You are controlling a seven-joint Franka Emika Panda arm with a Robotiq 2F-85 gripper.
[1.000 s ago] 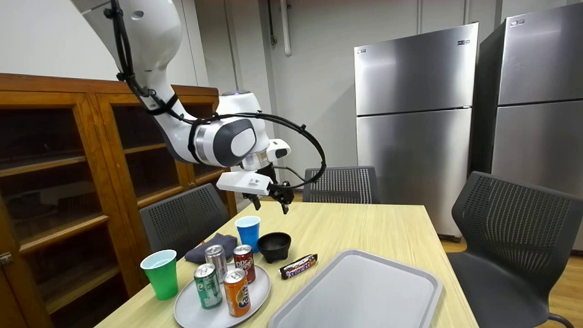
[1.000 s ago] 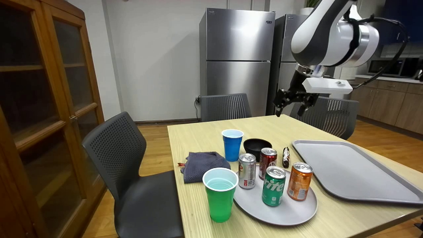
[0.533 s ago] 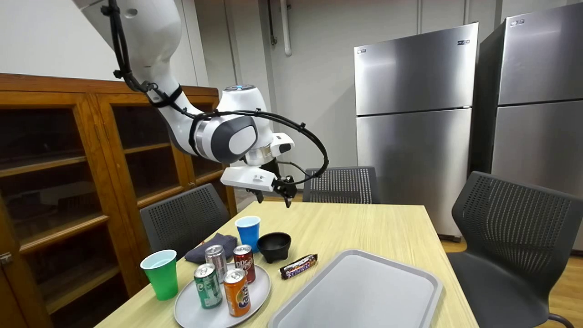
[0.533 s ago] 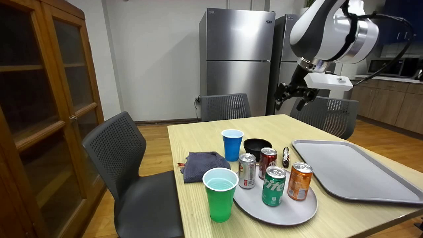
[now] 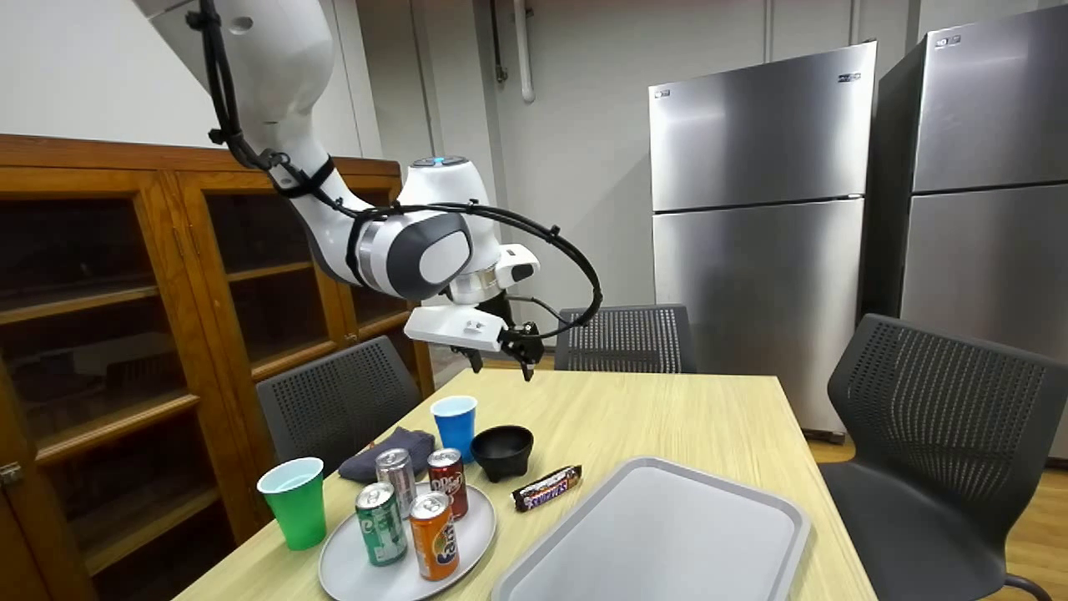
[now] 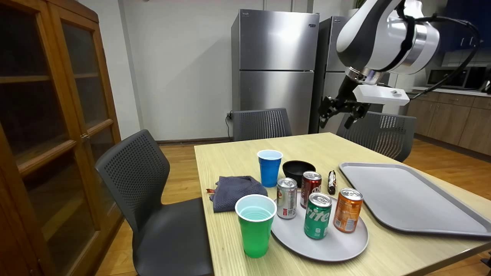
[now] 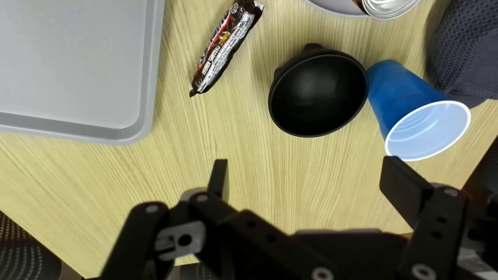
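Note:
My gripper is open and empty, held above the table's far part; it also shows in an exterior view and the wrist view. Nearest below it are a blue cup, upright with a white inside, and a black bowl beside it. The gripper touches neither. A Snickers bar lies on the table between the bowl and a grey tray. A round grey plate carries several upright cans: silver, dark red, green and orange.
A green cup stands beside the plate. A dark folded cloth lies near the table edge, with a small red thing poking out. Dark chairs surround the wooden table. A wooden cabinet and steel refrigerators stand behind.
Since one second ago my gripper has risen slightly and shifted a little, still open. In the last half second nothing has visibly moved. The objects on the table are unchanged.

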